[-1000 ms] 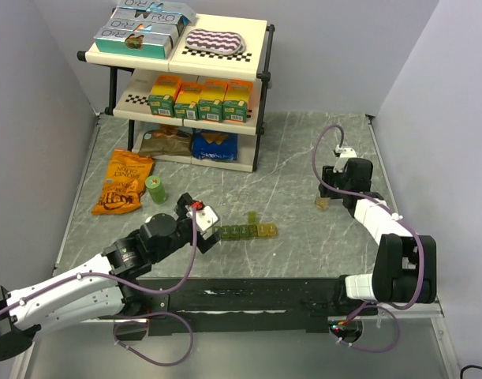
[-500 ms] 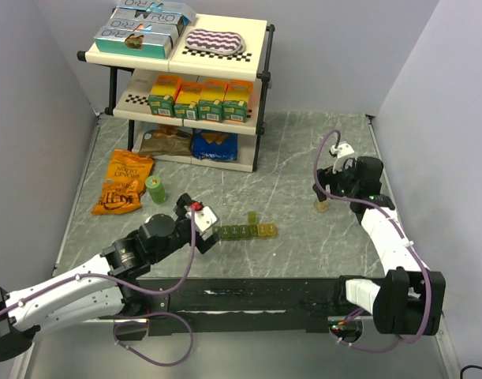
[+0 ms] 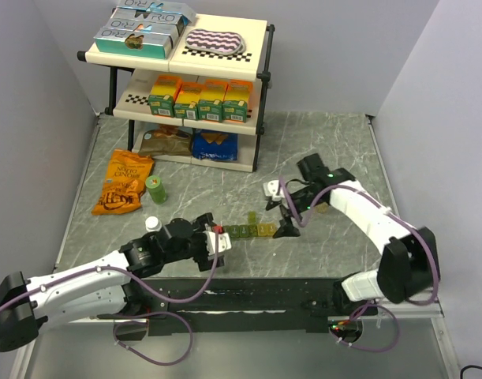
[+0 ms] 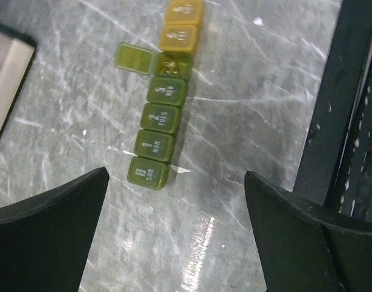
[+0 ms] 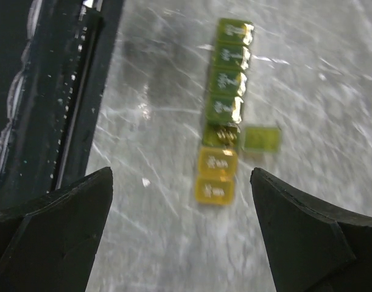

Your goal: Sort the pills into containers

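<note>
The containers (image 3: 248, 231) are a narrow strip of square lidded compartments shading dark green to yellow, lying near the table's front edge. In the left wrist view the containers (image 4: 161, 115) run away from me, the green "SUN" end nearest. One middle compartment (image 4: 172, 64) stands open with its lid (image 4: 134, 58) flipped aside, and small pale pills (image 5: 222, 131) show inside it. My left gripper (image 3: 217, 241) (image 4: 175, 182) is open just short of the green end. My right gripper (image 3: 280, 217) (image 5: 181, 176) is open and empty above the yellow end (image 5: 215, 190).
A white-capped bottle (image 3: 152, 223) stands just behind my left arm and a green bottle (image 3: 155, 188) behind it. An orange snack bag (image 3: 122, 183) lies further left. A small tan bottle (image 3: 323, 207) sits partly under my right arm. A shelf rack (image 3: 185, 47) stands at the back; a black rail (image 3: 248, 296) runs along the front.
My right arm swung left from the small tan bottle to the strip's yellow end, and its jaws opened wide. My left arm slid right toward the green end, uncovering the white-capped bottle.
</note>
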`<state>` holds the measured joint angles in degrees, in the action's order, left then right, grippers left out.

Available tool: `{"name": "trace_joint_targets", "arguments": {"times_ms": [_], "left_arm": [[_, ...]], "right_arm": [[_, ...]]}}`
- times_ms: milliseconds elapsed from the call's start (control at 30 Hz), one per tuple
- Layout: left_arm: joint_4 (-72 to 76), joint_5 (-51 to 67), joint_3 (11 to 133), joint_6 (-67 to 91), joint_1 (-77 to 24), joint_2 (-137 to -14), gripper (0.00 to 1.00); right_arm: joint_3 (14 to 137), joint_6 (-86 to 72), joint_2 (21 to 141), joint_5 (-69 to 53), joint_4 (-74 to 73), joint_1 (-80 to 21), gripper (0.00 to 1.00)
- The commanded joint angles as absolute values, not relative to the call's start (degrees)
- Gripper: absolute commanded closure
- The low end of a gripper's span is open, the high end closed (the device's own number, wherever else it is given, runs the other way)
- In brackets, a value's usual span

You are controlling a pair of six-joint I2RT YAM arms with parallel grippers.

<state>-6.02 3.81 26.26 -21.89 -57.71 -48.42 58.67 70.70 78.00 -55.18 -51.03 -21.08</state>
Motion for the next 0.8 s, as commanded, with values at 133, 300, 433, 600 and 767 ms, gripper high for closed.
{"name": "trace_joint_targets", "arguments": {"times_ms": [133, 300, 433, 600, 767], "left_arm": [[-6.0, 9.8, 26.7, -37.3, -57.7, -58.1, 0.02], [-1.8, 11.8, 29.3, -41.3, -52.5, -68.3, 0.03], [1.9, 14.5, 32.1, -41.8, -48.8, -73.0, 0.04], [2.9, 17.0, 32.8, -41.5, -46.8, -75.1, 0.05], [1.8, 18.2, 33.3, -41.1, -45.6, -77.6, 0.07]], "right_arm": [[70.0, 63.5, 92.2, -55.0, -46.5, -25.8, 0.0], [74.6, 51.4, 96.6, -54.3, -45.4, -25.8, 0.0], [73.5, 48.2, 97.6, -54.0, -42.7, -25.7, 0.01], [74.5, 45.6, 100.9, -54.2, -43.1, -25.6, 0.07], [74.4, 42.2, 102.4, -54.8, -40.7, -25.5, 0.12]]}}
